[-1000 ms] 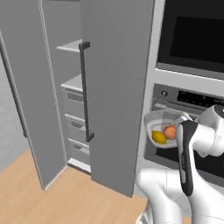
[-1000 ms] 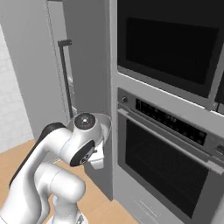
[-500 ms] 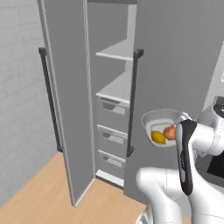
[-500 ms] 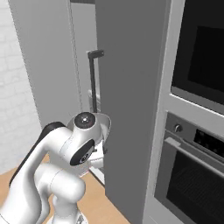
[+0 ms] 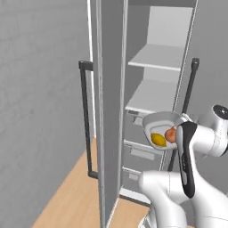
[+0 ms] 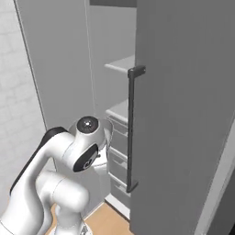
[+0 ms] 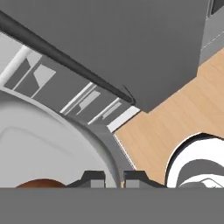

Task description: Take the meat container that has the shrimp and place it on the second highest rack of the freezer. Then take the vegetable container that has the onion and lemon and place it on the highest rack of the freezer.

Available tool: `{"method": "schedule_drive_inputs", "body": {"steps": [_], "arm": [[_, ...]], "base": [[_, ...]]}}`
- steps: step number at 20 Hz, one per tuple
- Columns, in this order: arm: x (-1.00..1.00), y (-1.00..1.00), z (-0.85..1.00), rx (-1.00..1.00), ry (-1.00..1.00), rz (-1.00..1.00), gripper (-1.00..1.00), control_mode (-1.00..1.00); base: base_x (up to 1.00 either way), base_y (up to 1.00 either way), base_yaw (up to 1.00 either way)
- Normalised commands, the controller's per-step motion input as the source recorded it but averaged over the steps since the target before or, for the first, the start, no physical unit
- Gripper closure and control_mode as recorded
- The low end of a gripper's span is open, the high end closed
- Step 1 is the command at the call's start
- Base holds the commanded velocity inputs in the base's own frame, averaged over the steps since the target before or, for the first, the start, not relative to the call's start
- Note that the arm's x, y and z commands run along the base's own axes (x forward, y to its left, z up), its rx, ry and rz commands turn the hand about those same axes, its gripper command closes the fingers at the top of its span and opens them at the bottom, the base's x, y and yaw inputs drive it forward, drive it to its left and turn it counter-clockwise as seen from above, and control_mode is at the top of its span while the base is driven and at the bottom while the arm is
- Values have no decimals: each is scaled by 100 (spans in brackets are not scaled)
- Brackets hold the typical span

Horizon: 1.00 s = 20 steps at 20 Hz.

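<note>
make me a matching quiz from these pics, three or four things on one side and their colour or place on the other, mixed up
Things:
1. lemon
2. onion
3. freezer door handle
4. container

Descriptions:
A. black vertical bar
B. pale bowl held up by the arm, in front of the drawers
C. yellow, lying in the bowl
D. orange-pink, beside the yellow fruit

Pairs: 1-C, 2-D, 3-A, 4-B

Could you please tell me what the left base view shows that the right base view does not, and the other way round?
From the left base view: the lemon and the onion lying in the vegetable container held at the arm's end, plus the left door's handle. From the right base view: the frame and dark edge of the oven beside the freezer. Both share the open freezer, its pale shelves, its grey drawers and the right door's black handle.
</note>
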Motion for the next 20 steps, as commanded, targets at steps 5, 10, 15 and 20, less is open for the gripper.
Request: {"method": "schedule_drive_inputs", "body": {"steps": [5, 10, 15, 20], "arm": [[0, 0, 0, 0, 0, 0, 100, 100], [0, 0, 0, 0, 0, 0, 100, 100], [0, 0, 0, 0, 0, 0, 100, 100], [0, 0, 0, 0, 0, 0, 100, 100]], "base": [[63, 76, -45], [18, -18, -1], [-32, -67, 0], [31, 0, -3]]}}
